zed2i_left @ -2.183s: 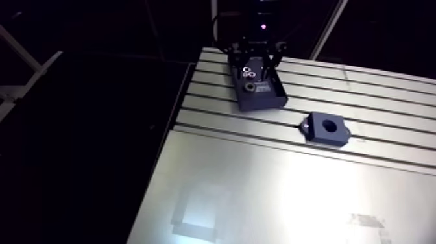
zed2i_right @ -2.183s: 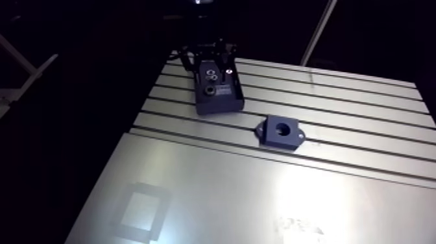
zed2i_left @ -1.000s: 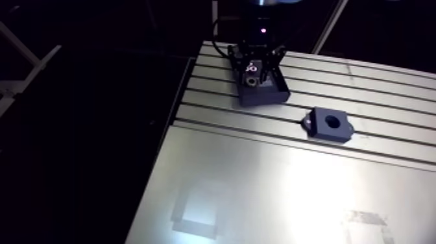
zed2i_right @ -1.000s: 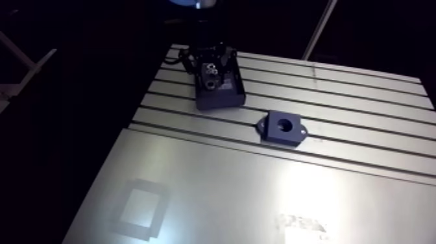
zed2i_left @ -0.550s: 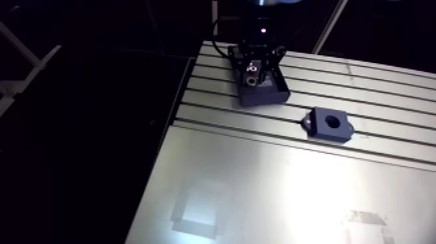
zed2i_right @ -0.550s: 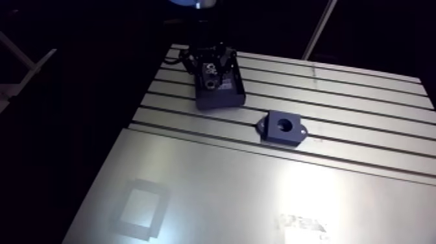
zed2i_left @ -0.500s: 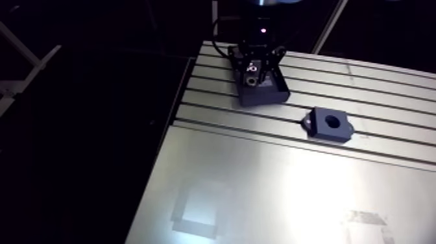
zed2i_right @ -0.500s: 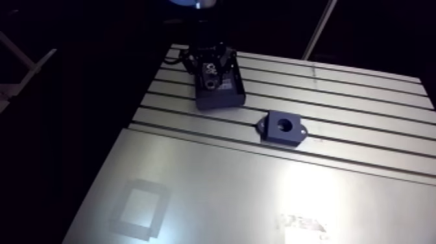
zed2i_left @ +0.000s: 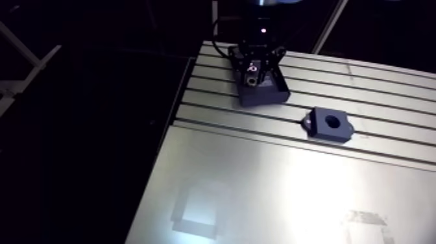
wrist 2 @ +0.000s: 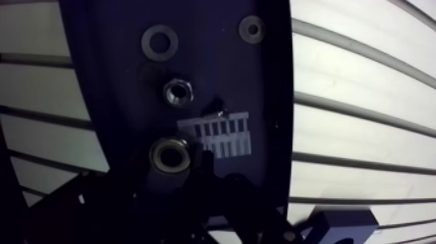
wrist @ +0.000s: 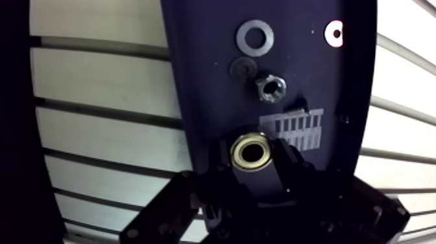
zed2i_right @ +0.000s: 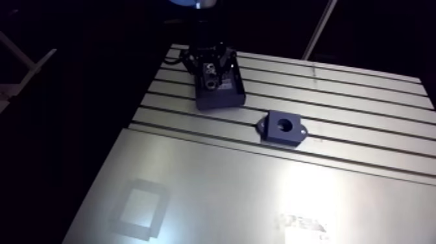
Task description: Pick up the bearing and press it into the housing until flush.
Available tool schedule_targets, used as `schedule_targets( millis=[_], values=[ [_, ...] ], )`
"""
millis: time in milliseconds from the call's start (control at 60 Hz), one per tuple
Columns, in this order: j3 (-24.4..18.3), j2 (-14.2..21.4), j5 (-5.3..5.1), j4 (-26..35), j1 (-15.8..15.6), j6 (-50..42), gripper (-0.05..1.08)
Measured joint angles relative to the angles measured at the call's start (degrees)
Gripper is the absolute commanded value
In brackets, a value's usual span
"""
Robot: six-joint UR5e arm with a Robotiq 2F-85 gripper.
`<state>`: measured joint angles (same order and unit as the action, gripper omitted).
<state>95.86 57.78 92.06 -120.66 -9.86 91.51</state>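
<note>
**Hand down on bearing in tray, grasp step**

The bearing (wrist: 252,150) lies flat in the dark tray (wrist: 201,78), at the tray's near end, with a nut (wrist: 270,87) and a washer (wrist: 254,37) farther along the same tray. The hand (wrist: 256,170) is low over the tray and right at the bearing. Whether it is apart or clamped on the bearing cannot be told (dark metal on dark tray in the wrist view). The housing (zed2i_left: 331,124) sits on the counter (zed2i_left: 272,188), nearer than the tray and to its right, well apart from it. Its bore faces up and is empty.

Judgement: the step is the pick, and the task is early, with nothing pressed yet. To do it well, centre the hand on the ring and grip across the outer race, not the bore. Keep the bearing level and lift straight up so it clears the tray wall and does not drag the nut. A tilted grip would likely cock the bearing at the bore later.
</note>
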Motion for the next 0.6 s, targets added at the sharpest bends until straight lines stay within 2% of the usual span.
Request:
schedule_targets(
  millis=[600],
  values=[
    [0.1,1.0,-0.1,0.0,0.0,0.3,0.59]
  ],
)
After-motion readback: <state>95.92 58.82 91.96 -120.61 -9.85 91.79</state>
